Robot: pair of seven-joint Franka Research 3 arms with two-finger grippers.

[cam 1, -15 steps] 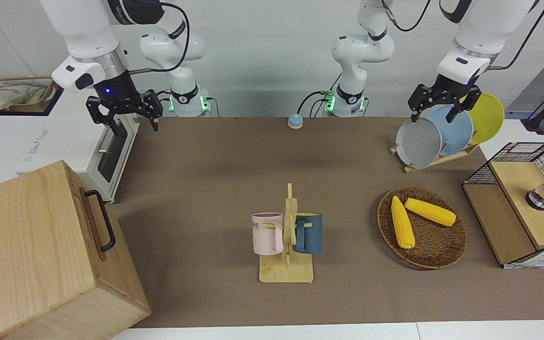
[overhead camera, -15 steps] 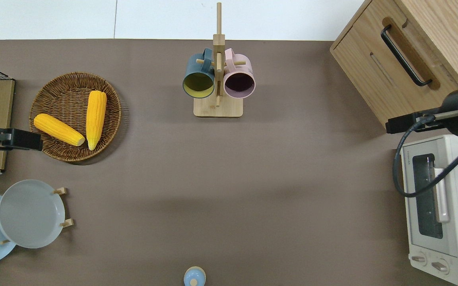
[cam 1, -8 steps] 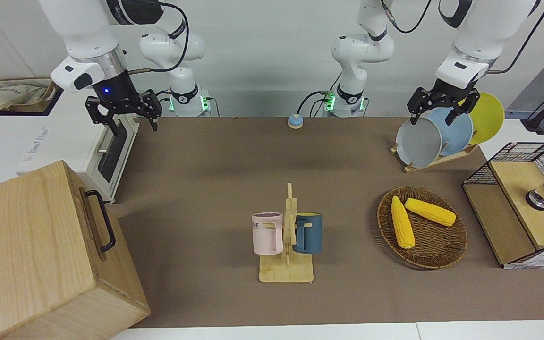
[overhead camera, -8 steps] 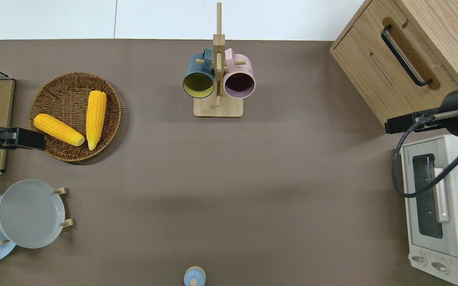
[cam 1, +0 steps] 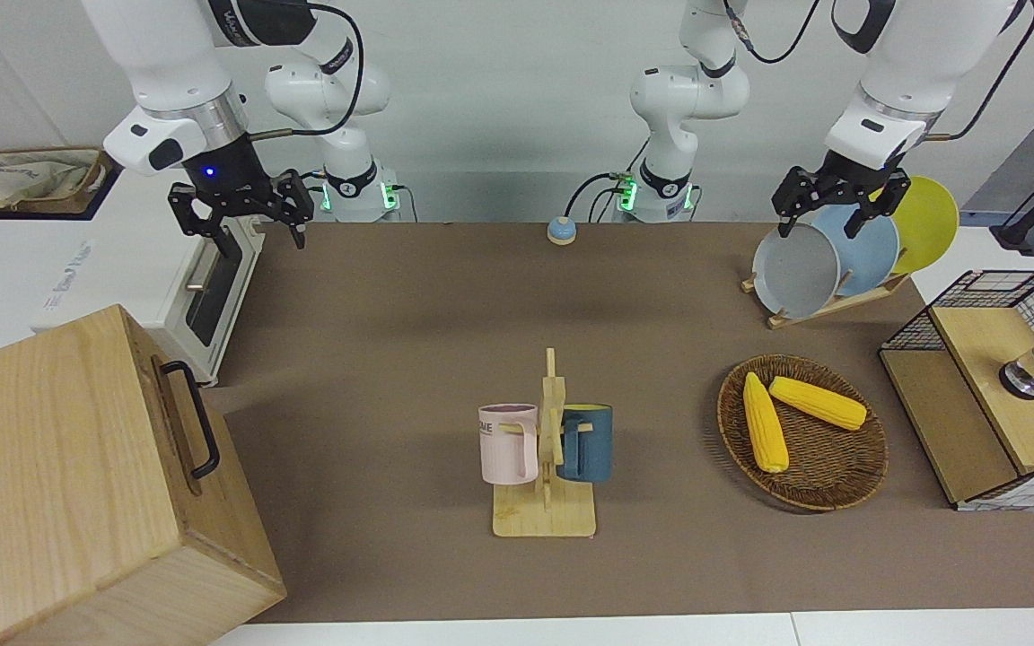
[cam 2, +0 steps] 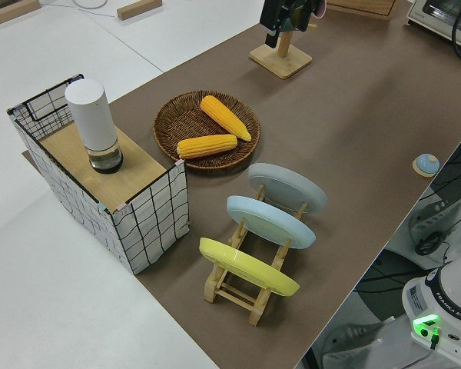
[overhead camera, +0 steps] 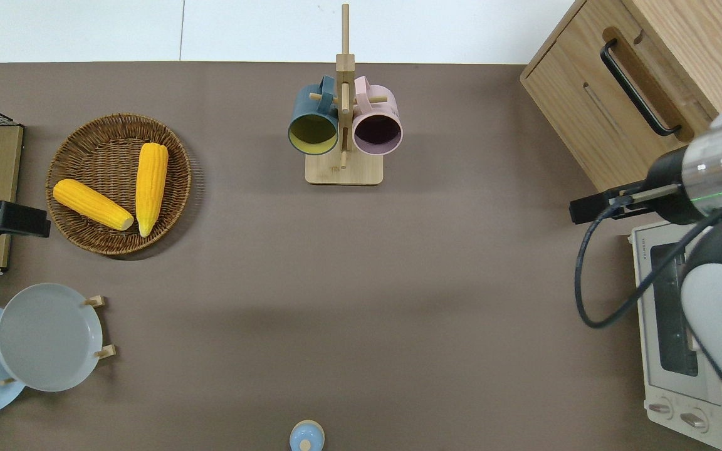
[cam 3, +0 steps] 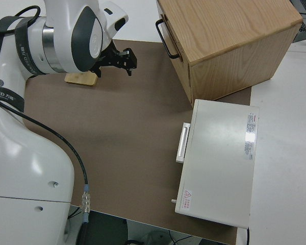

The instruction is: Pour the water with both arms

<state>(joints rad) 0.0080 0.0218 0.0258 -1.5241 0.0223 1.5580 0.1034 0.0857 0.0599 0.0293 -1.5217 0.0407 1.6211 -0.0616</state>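
Both arms hung in the air at opposite ends of the brown desk (cam 1: 409,305), neither hand gripping anything. The right hand (cam 1: 239,213) hovered with its fingers spread wide and nothing between them, over the desk near the corner of the white toaster oven (cam 1: 203,287) and the wooden cabinet (cam 1: 77,467). The left hand (cam 1: 831,202) was likewise spread and bare, up at the left arm's end of the desk, seen in the front view just above the plate rack (cam 1: 827,305). That rack held three plates on edge: a grey plate (cam 1: 795,269), a blue plate (cam 1: 867,247) and a yellow plate (cam 1: 925,220). Well apart from both hands, near the middle of the desk's edge farthest from the robots, a wooden mug stand (cam 1: 546,502) carried a pink mug (cam 1: 506,444) and a dark blue mug (cam 1: 587,441), hung on pegs by their handles. A woven basket (cam 1: 831,475) toward the left arm's end held two ears of corn (cam 1: 764,422). A white cylinder (cam 2: 92,123) stood on the wooden top of a wire-sided box (cam 2: 150,219).
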